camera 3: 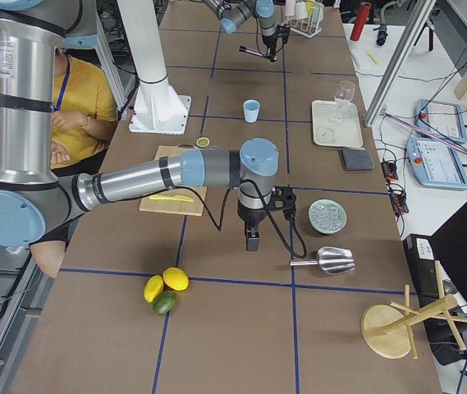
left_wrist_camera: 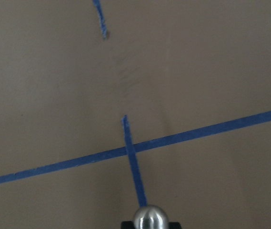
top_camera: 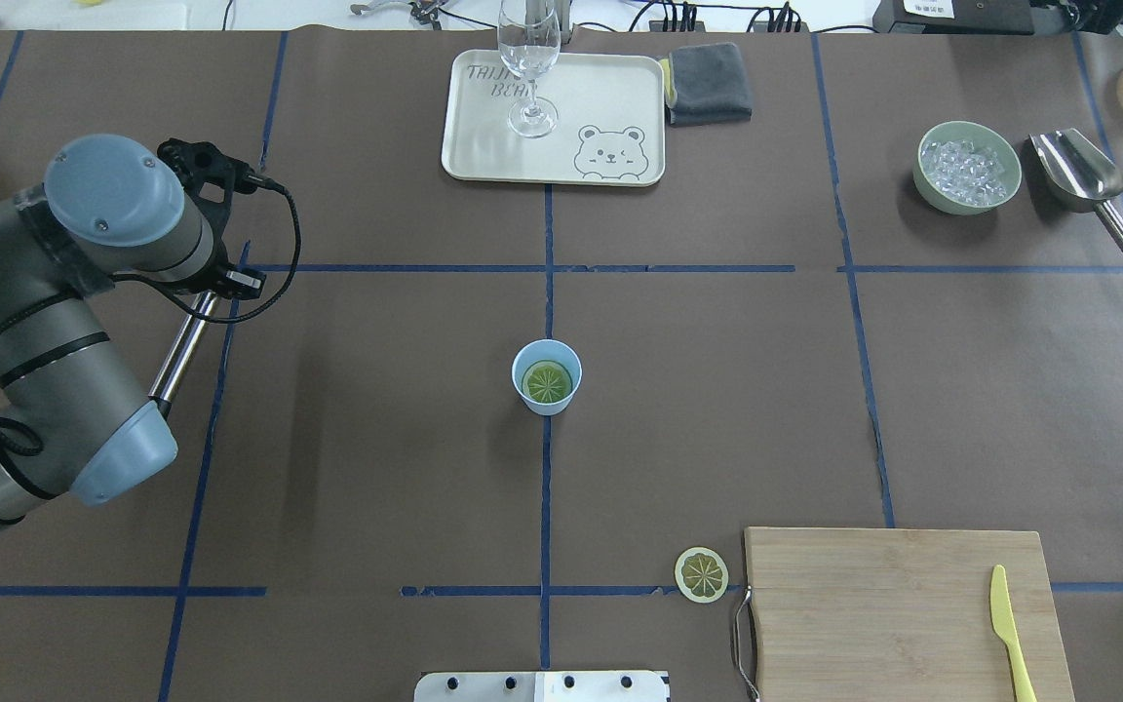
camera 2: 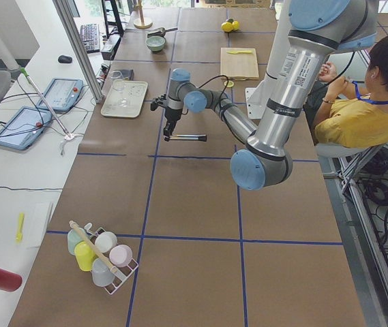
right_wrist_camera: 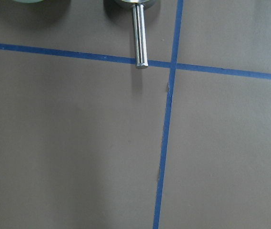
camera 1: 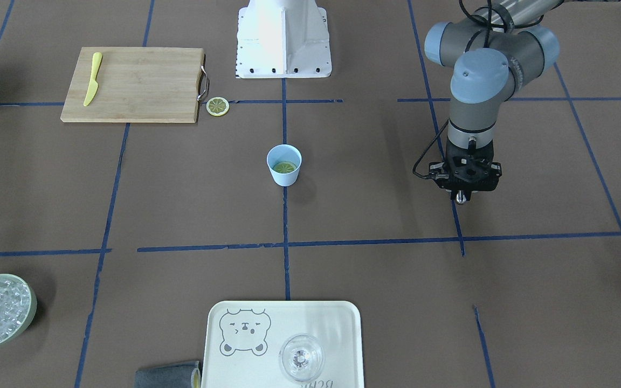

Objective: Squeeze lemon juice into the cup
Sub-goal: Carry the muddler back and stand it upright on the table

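Note:
The light-blue cup (top_camera: 522, 358) stands at the table's middle, also in the front view (camera 1: 284, 179). A lemon slice (top_camera: 548, 382) lies flat inside it, cut face up (camera 1: 284, 167). A second lemon slice (top_camera: 701, 573) lies on the table beside the cutting board's handle (camera 1: 218, 106). My left gripper (top_camera: 217, 286) hangs well to the cup's left, shut on a metal rod (top_camera: 179, 349) held level above the table; the rod's ball end shows in the left wrist view (left_wrist_camera: 150, 219). My right gripper (camera 3: 252, 238) points down near the ice bowl; I cannot tell if it is open.
A wooden cutting board (top_camera: 873, 604) with a yellow knife (top_camera: 1010, 634) lies near right. A tray (top_camera: 484, 146) with a clear glass (top_camera: 529, 68) and a grey cloth (top_camera: 708, 83) sit far. An ice bowl (top_camera: 927, 190) and metal scoop (top_camera: 1078, 171) sit far right.

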You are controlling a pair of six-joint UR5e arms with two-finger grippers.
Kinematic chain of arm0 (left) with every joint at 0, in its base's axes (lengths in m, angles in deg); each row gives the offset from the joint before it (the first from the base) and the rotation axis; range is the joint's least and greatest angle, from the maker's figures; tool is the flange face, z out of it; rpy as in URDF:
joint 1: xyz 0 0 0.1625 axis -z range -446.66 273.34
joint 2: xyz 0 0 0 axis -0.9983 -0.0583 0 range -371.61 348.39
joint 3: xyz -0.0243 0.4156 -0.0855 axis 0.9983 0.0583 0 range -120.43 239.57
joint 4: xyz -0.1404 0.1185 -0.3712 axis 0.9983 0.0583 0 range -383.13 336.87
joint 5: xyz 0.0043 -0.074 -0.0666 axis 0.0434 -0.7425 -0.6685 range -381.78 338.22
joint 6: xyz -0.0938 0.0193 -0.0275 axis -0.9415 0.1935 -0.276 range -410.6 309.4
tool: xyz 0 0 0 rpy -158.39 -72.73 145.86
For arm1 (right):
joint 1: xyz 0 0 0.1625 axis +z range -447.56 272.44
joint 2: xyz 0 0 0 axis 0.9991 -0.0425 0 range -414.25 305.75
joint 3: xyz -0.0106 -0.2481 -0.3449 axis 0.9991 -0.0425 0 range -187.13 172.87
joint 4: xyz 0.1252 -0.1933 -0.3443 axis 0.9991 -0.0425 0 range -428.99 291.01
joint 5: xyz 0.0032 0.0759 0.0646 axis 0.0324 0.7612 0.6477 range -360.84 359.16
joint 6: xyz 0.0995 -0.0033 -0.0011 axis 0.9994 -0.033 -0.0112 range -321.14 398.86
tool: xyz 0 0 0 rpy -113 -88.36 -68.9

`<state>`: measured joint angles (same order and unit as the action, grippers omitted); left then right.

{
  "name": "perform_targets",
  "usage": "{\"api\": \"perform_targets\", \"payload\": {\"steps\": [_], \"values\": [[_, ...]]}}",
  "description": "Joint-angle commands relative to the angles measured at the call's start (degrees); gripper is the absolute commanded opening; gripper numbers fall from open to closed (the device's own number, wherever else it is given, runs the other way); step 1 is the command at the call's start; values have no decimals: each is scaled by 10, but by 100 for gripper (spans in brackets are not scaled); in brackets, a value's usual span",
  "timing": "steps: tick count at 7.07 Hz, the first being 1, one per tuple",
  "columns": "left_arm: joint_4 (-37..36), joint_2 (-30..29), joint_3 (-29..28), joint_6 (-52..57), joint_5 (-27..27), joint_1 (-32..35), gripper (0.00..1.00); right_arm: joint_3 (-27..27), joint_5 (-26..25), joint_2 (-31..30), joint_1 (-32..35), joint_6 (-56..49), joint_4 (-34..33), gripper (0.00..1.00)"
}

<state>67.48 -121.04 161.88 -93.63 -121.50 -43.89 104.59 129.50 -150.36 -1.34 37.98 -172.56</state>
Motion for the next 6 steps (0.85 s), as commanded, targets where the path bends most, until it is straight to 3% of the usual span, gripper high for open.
{"api": "perform_targets", "payload": {"steps": [1, 6], "values": [[76, 50, -7, -26, 0, 5, 0, 0, 0, 0, 0, 0, 7, 100], [115, 61, -54, -46, 0, 3, 0, 0, 0, 0, 0, 0, 8, 100]]}}
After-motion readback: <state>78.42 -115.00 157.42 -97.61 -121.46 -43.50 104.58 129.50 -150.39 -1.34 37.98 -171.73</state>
